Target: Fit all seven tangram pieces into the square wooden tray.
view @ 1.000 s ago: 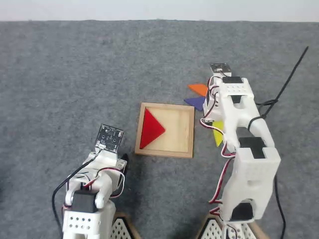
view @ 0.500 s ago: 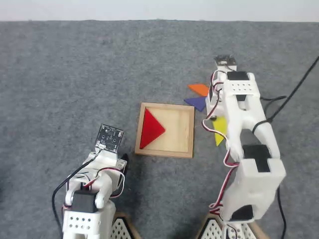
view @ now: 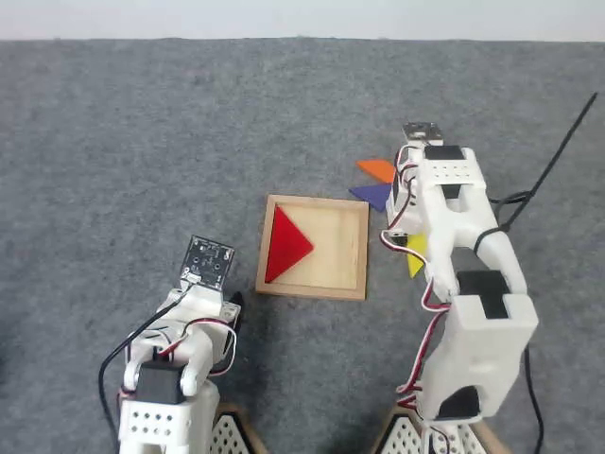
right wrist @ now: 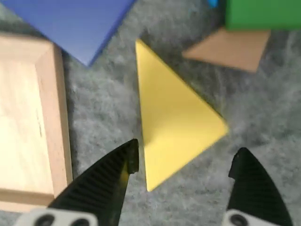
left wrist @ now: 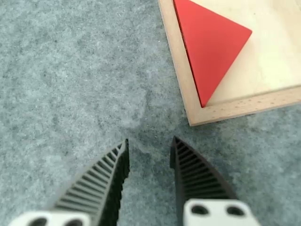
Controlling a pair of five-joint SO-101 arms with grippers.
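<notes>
High view — grey carpet (view: 142, 123), white wall (view: 284, 19); left end effector (left wrist: 150, 140), right end effector (right wrist: 188, 146) agape

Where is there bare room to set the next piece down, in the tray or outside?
Inside the square wooden tray, the half right of the red triangle is bare wood. The grey carpet left of and beyond the tray is open. Crowded: the tray's right side, where the orange piece, blue piece and yellow triangle cluster around the right arm's open fingers.
</notes>
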